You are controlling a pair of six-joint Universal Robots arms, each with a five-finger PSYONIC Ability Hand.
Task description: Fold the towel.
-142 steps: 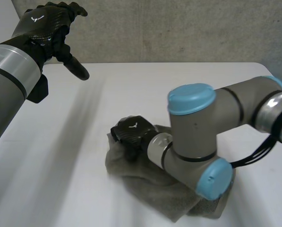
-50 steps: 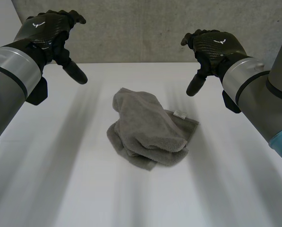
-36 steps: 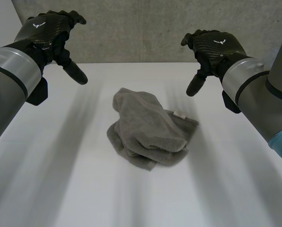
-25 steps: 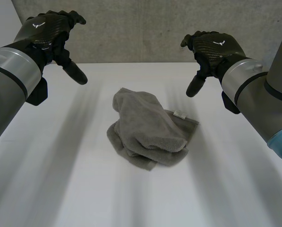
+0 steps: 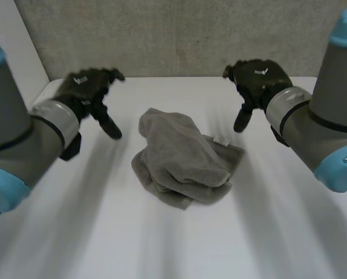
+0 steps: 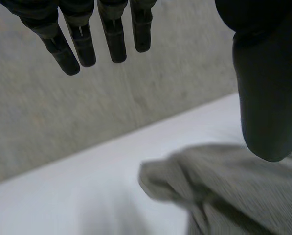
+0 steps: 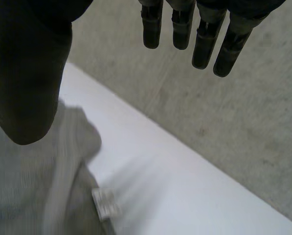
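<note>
In the head view, a crumpled grey towel (image 5: 182, 165) is seen heaped at the middle of the white tabletop (image 5: 74, 232). The left robot hand (image 5: 87, 92) is held at the towel's ten o'clock and the right robot hand (image 5: 257, 80) at its two o'clock, both clear of the cloth. In the left wrist view, straight fingers (image 6: 114, 41) and thumb (image 6: 265, 98) are spread apart, nothing held, the towel lying beyond them. In the right wrist view, the fingers are likewise spread and empty, and the towel's white label (image 7: 105, 203) is shown below.

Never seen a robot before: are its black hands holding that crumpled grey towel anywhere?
Nothing is held. The left hand and right hand hang open beside the crumpled grey terry towel, apart from it.
</note>
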